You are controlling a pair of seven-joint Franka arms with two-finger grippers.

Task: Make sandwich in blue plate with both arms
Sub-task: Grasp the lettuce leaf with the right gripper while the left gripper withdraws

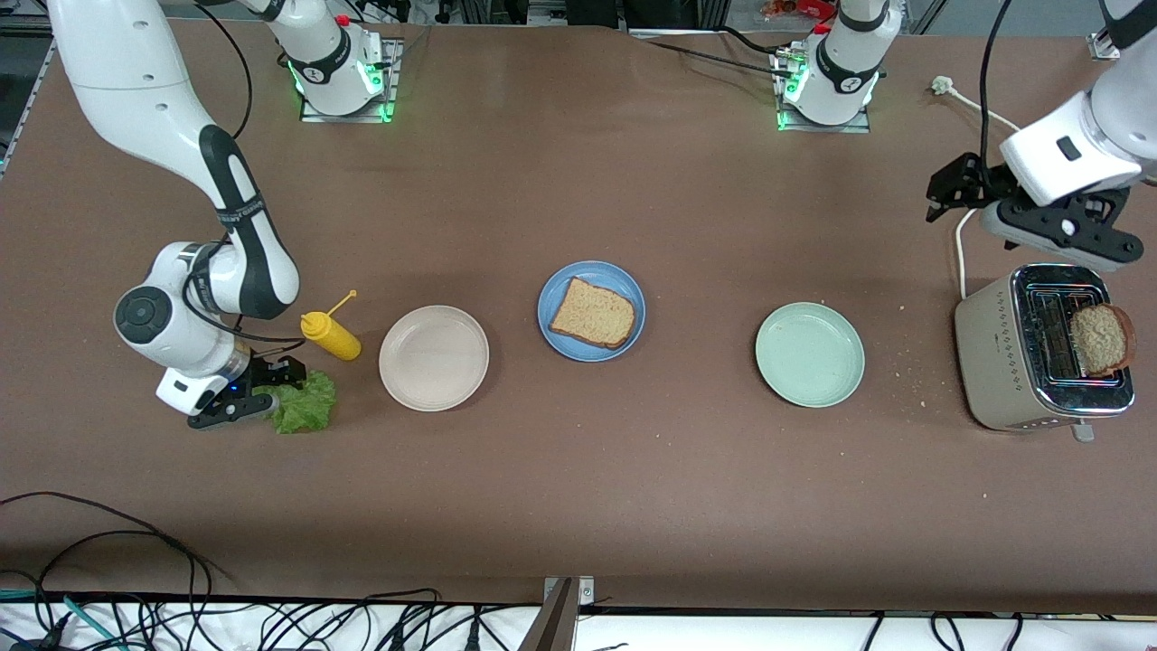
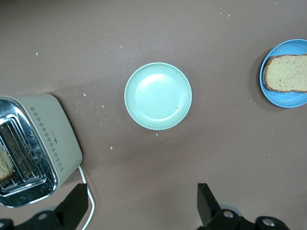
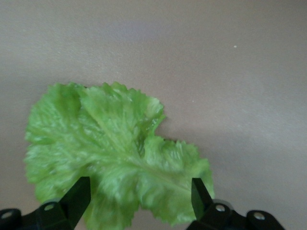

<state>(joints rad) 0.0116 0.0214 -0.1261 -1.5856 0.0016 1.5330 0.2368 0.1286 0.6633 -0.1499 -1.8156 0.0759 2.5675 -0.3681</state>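
Right arm is reaching down at its end of the counter, elbow bent, its tool (image 3: 139,199) sitting low with fingers (image 3: 76,199) spread wide. Left arm is waiting raised at its own end, its tool (image 2: 144,206) hanging with fingers standing fully apart, gripping nothing.

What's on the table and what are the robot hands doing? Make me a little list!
blue plate: round, holds one brown bread slice
green lettuce leaf: flat on table, beside yellow squeeze bottle
right gripper: open, fingers astride the lettuce
left gripper: open, up in the air near the beige toaster
second bread slice: sticking out of toaster
beige plate, pale green plate: bare
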